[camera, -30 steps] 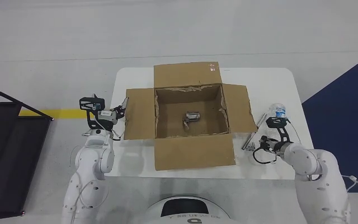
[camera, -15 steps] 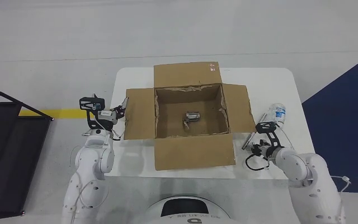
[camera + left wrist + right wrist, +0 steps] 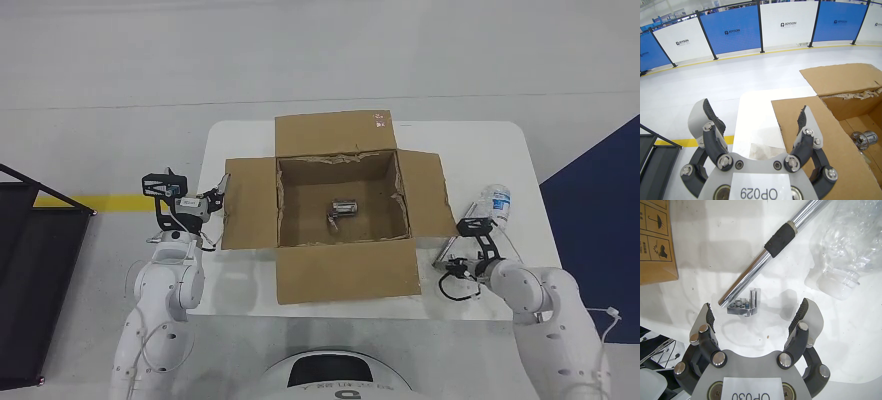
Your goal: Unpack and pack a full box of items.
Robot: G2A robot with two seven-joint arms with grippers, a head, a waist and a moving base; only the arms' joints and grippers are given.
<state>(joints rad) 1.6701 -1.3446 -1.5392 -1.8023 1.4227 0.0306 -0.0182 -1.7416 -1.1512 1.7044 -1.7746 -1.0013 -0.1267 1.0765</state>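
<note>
The open cardboard box (image 3: 345, 272) sits mid-table (image 3: 470, 150), with a metal hub (image 3: 343, 210) lying on its floor. The left gripper (image 3: 755, 106) hangs spread beside the box's left flap. Right of the box, the right gripper (image 3: 756, 308) hovers spread over a small metal bracket (image 3: 743, 310), which lies by the near end of a chrome rod (image 3: 761, 255) and near a clear plastic bottle (image 3: 848, 247).

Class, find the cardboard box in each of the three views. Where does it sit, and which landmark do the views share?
Top view: box open in the middle of the table.
Left wrist view: box just beyond the left gripper, open.
Right wrist view: box, one flap corner, beside the rod.
Shared landmark: the white table.
</note>
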